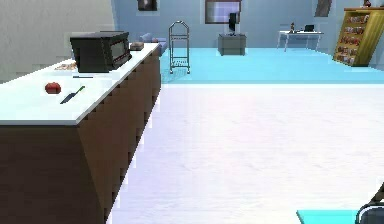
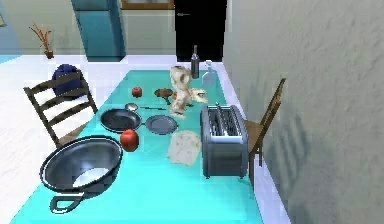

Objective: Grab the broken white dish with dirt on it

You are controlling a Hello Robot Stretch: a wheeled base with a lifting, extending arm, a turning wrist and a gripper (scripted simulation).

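on the cyan table [image 2: 170,192] in the arm side view, the likely broken white dish [image 2: 183,148] is lying flat. it is showing as a pale piece with a ragged outline and brownish mottling. shape and colour are fitting the task's wording, but the detail is too small to be sure. it is sitting just beside the toaster [image 2: 224,140], on that view's left of it, and near a round grey plate [image 2: 160,124]. a red apple [image 2: 130,139], a dark bowl [image 2: 120,119] and a large dark pan [image 2: 82,165] are crowding the table's left. a pale statuette [image 2: 182,88] and two bottles [image 2: 195,60] are standing farther up.

in the forward view a counter [image 1: 40,110] is carrying a dark microwave [image 1: 100,50], a red fruit [image 1: 53,87] and a knife [image 1: 72,95].

gripper's fingers: i cannot tell their state.

handling, as judgement:
- the dish is probably ceramic: stiff, fairly light and brittle, with sharp broken edges.
- the dirt may be making the surface gritty rather than slick.
- lying flat, it is offering little height to take.
- the best hold looks to be across a sound stretch of rim on the bare-table side, away from the toaster.
- a crack could let it part under load, so a gentle hold and a slow lift are looking wise.
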